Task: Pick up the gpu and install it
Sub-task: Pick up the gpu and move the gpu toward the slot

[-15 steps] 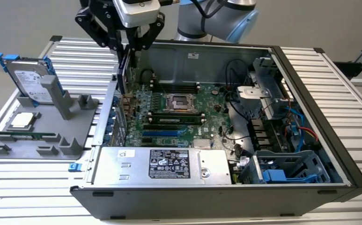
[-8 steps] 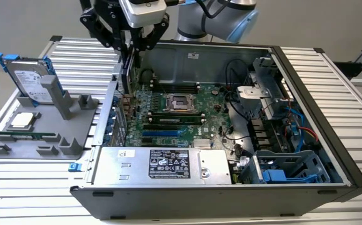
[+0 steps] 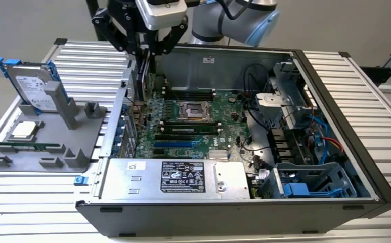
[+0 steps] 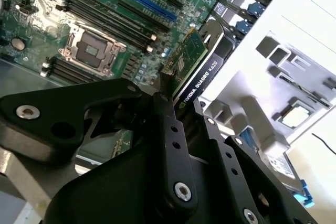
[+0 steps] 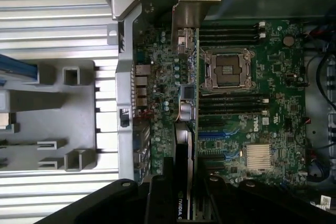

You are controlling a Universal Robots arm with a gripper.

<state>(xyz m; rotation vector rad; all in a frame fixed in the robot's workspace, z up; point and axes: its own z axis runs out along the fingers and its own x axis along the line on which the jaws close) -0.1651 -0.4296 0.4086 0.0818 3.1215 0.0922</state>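
Note:
The gpu [image 3: 142,81] hangs edge-on as a dark slim blade over the open computer case, near the case's wall on the exterior view's left. My gripper [image 3: 143,50] is shut on its upper edge. In the second wrist view the black fingers [image 4: 167,124] clamp the gpu [image 4: 190,59], whose green board and black cover both show, above the motherboard [image 4: 94,19]. In the first wrist view the gpu [image 5: 185,129] runs from my gripper [image 5: 184,184] to its silver bracket [image 5: 193,1], beside the case's rear slots. It hangs above the motherboard [image 3: 188,121], apart from it.
A grey fixture [image 3: 47,152] on the exterior view's left holds a silver hard drive [image 3: 32,86], a processor chip [image 3: 23,130] and a narrow green memory stick [image 3: 27,148]. Inside the case lie blue slots [image 3: 175,144], the power supply [image 3: 175,177], cables and a drive cage [image 3: 310,182].

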